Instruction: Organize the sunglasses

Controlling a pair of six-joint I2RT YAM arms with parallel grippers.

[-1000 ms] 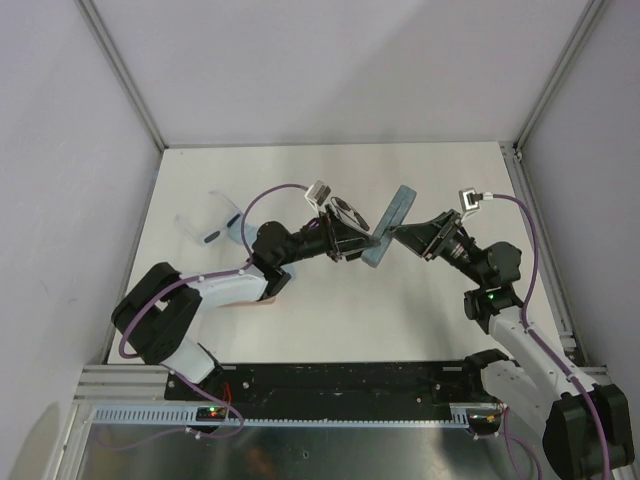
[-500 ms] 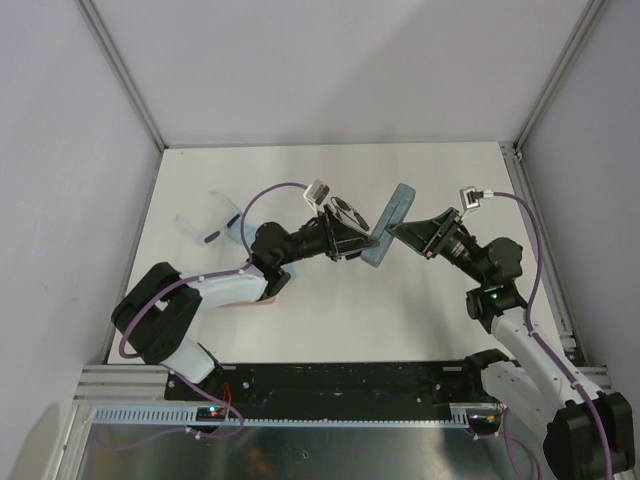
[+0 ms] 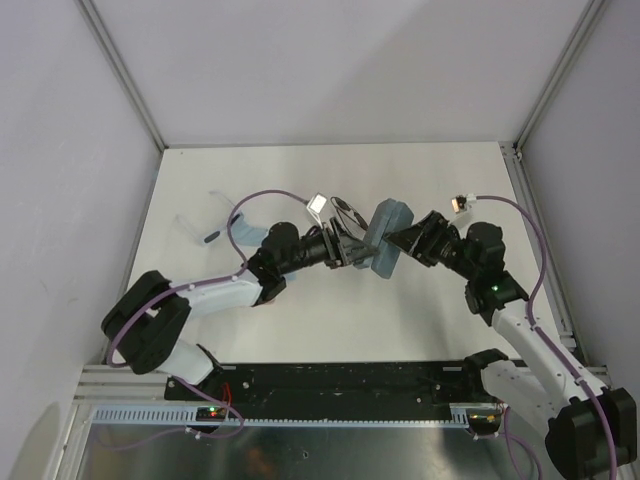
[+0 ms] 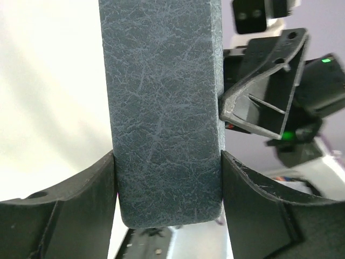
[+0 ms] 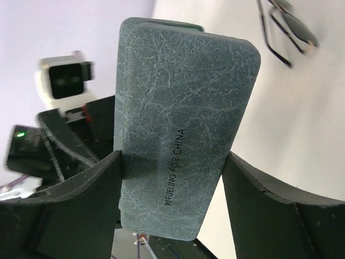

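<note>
**Two grips, one case**

The left gripper (image 4: 168, 183) and right gripper (image 5: 172, 178) both pinch the grey-blue case (image 3: 385, 238) aloft. Uneven pulling may twist it loose onto the dark sunglasses (image 5: 295, 28) nearby on the tabletop (image 3: 350, 320). The white sunglasses (image 3: 205, 230) lie far left.

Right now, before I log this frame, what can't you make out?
- Top view: the dark-framed sunglasses are partly hidden by the left arm; the white-framed sunglasses are too small for detail.
- Right wrist view: the dark pair is cut off by the top edge.
- Left wrist view: the grey-blue case, in the left gripper, fills the middle of the frame; its upper end is cropped.
- Every view: the case's contents.
</note>
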